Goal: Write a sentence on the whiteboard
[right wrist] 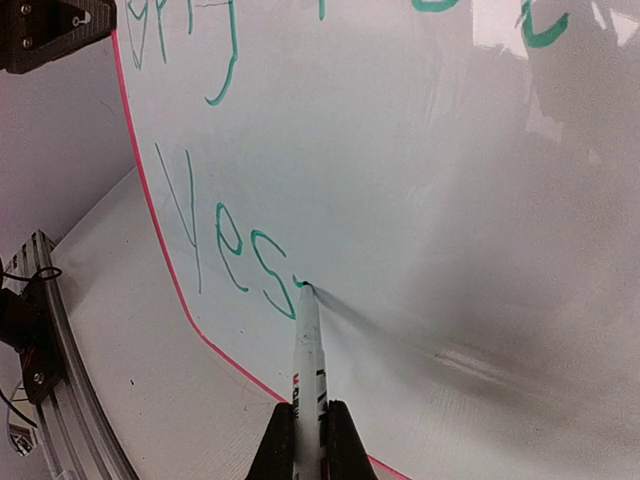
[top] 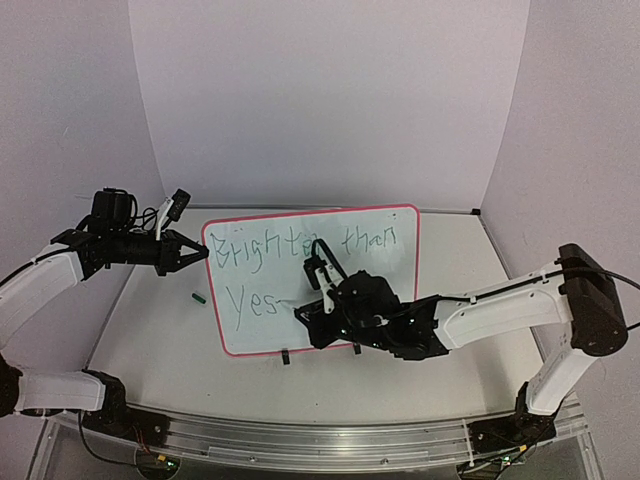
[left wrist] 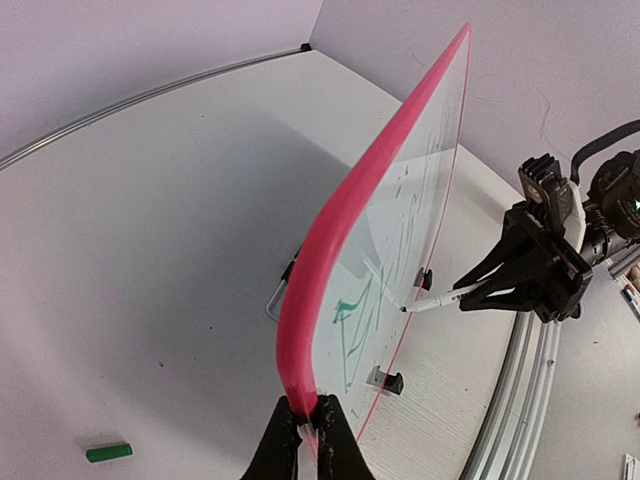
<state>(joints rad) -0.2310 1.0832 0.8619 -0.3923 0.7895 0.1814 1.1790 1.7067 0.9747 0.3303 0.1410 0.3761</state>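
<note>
the whiteboard [top: 395, 268]: left gripper [left wrist: 308, 425] pinches its edge, right gripper [right wrist: 303, 437] pinches a marker [right wrist: 307, 340], green cap [top: 199, 296] nearby.

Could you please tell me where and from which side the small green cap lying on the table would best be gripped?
Probably across its middle, from straight above, with the fingers closing over its narrow width: the green cap is a short cylinder lying flat on the table, apart from the whiteboard. The left gripper is nearer, but it is clamped on the board's edge.
</note>
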